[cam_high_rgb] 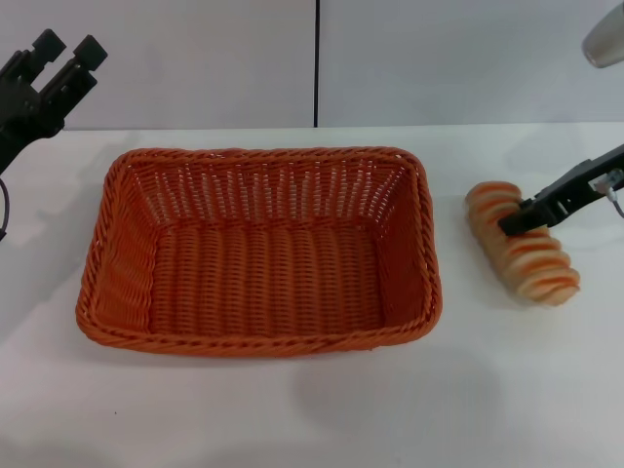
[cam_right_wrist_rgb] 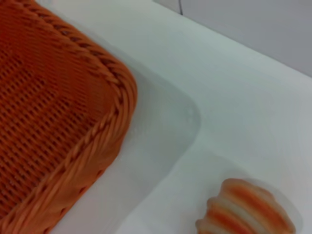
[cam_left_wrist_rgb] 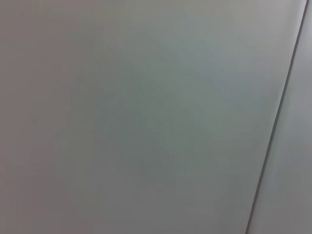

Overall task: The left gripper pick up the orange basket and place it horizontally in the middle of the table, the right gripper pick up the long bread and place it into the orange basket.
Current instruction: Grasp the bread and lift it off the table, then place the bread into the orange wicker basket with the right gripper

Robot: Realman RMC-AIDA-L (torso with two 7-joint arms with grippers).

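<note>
The orange basket (cam_high_rgb: pixel 258 253) lies lengthwise across the middle of the table (cam_high_rgb: pixel 292 409), with nothing inside it. To its right lies the long bread (cam_high_rgb: pixel 522 255), striped orange-brown and cream, apart from the basket's rim. My right gripper (cam_high_rgb: pixel 519 218) reaches in from the right edge and sits over the bread's upper part. Raised at the far left, above the table's back corner, my left gripper (cam_high_rgb: pixel 66 51) is open and holds nothing. The right wrist view shows a corner of the basket (cam_right_wrist_rgb: pixel 58 112) and one end of the bread (cam_right_wrist_rgb: pixel 248 209).
A pale grey wall (cam_high_rgb: pixel 195 58) with a dark vertical seam (cam_high_rgb: pixel 317 63) stands behind the table. The left wrist view holds only that wall (cam_left_wrist_rgb: pixel 146 117). Bare white tabletop runs in front of the basket and around the bread.
</note>
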